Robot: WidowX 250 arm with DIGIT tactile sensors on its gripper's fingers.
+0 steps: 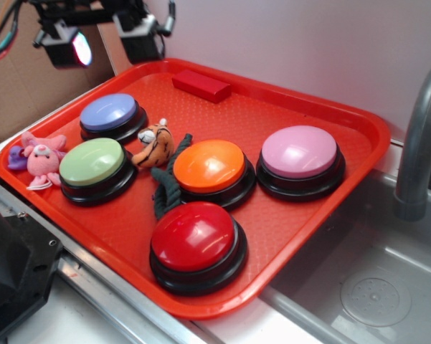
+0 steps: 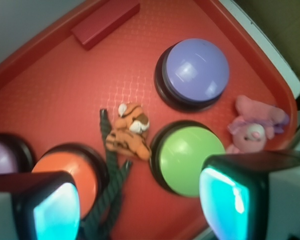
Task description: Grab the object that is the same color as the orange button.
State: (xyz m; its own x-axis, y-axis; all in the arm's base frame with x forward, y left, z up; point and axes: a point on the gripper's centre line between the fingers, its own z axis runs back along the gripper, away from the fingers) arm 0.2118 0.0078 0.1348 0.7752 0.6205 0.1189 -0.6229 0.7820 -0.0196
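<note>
A small orange plush tiger (image 1: pixel 155 145) with dark stripes lies on the red tray (image 1: pixel 330 208), between the green button (image 1: pixel 93 163) and the orange button (image 1: pixel 210 166). The wrist view shows the tiger (image 2: pixel 130 133) lying against a dark green rope (image 2: pixel 110 185), with the orange button (image 2: pixel 70 167) at lower left. My gripper (image 1: pixel 106 41) hangs open high above the tiger. Nothing sits between its glowing pads (image 2: pixel 223 195).
The tray also holds a blue-violet button (image 1: pixel 110 113), a pink button (image 1: pixel 300 153), a red button (image 1: pixel 195 238), a red block (image 1: pixel 201 84) and a pink plush toy (image 1: pixel 41 156) at its left rim. A sink (image 1: pixel 387 279) and faucet (image 1: pixel 419 136) lie to the right.
</note>
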